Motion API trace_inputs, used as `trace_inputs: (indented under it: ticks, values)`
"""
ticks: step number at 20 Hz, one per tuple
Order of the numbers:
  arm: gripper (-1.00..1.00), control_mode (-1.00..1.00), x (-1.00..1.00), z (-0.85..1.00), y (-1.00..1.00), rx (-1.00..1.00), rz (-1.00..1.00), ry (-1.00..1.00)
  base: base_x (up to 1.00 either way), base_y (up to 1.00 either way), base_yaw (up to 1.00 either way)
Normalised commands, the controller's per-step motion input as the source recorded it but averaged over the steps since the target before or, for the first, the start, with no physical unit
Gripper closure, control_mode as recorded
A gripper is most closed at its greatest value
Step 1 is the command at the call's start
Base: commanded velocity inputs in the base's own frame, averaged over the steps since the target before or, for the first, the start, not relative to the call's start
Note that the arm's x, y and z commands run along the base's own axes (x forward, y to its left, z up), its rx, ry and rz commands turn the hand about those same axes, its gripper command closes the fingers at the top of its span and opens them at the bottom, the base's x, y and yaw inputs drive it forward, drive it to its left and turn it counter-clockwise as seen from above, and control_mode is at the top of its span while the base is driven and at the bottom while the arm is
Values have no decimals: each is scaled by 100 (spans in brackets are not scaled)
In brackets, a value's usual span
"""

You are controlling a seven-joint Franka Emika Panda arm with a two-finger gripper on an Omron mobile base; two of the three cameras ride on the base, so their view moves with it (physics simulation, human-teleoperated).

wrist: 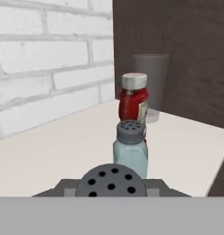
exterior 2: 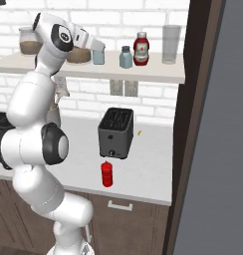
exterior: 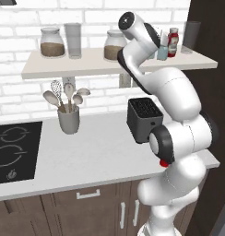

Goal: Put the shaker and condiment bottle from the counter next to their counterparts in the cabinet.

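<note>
End effector [exterior 2: 99, 54] clamped on shaker [exterior 2: 98, 56] | twin shaker [exterior 2: 125, 58] just beyond, on cabinet [exterior 2: 158, 73]

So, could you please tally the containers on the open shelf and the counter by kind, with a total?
Shakers: 2, one in the gripper, its twin standing on the shelf
Red bottles: 2, labelled on the shelf, plain on the counter
Glass jars: 2
Tumblers: 2
Utensil cup: 1
Total: 9
</note>
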Motion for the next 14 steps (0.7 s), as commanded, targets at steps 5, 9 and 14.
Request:
trace_inputs:
  ticks: [5, 9, 14]
  values:
    - [100, -100, 12, -6, -3, -1, 0, 0, 0, 0, 0]
    - [100, -100, 13, -9, 0, -2, 0, 0, 0, 0, 0]
    - [100, -100, 23, -13, -1, 0, 0, 0, 0, 0, 0]
